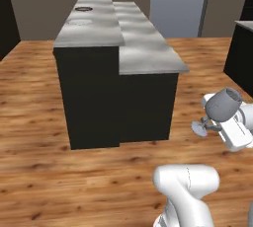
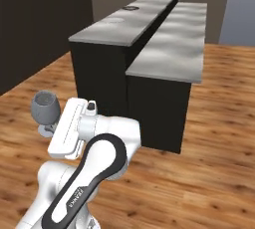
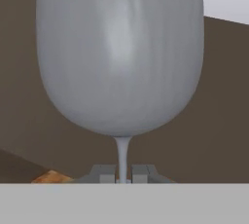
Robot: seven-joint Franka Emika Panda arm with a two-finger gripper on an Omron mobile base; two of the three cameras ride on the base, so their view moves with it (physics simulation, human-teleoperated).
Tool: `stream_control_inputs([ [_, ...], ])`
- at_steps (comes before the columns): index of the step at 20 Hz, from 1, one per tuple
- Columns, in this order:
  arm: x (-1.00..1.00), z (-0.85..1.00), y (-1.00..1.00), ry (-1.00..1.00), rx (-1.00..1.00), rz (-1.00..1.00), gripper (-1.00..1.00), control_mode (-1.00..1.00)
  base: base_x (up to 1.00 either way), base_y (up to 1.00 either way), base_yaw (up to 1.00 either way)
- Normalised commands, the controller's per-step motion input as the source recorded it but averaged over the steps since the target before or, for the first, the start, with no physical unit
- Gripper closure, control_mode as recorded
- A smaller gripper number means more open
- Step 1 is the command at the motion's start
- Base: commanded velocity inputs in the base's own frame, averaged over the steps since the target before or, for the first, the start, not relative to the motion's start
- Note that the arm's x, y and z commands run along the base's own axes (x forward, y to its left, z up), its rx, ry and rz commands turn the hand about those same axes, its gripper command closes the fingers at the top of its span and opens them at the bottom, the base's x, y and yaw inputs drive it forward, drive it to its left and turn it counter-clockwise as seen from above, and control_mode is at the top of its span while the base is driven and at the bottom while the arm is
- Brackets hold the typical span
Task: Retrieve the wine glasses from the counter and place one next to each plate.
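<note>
The hand [image 3: 123,175] is clamped on the stem of a grey wine glass [image 3: 119,52], held above the wooden floor [image 1: 39,122] beside the dark bar.

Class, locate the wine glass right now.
The wine glass is clamped by its stem in the gripper, held over the wood floor, right of the dark island in the left base view.

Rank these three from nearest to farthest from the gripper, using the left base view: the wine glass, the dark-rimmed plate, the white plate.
1. Wine glass, held by its stem in the gripper, at right.
2. White plate, on the higher bar top.
3. Dark-rimmed plate, just beyond it, farther back.
</note>
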Motion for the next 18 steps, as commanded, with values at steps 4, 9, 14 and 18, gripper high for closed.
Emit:
stream_control_inputs([
  [4,0.00,0.00,0.00,0.00,0.00,0.00,1.00,1.00,-0.24,1.00,-0.18],
  [9,0.00,0.00,0.00,0.00,0.00,0.00,1.00,1.00,-0.39,1.00,-0.15],
  [14,0.00,0.00,0.00,0.00,0.00,0.00,1.00,1.00,-0.41,1.00,-0.14],
  [18,0.00,0.00,0.00,0.00,0.00,0.00,1.00,1.00,-0.24,1.00,-0.16],
])
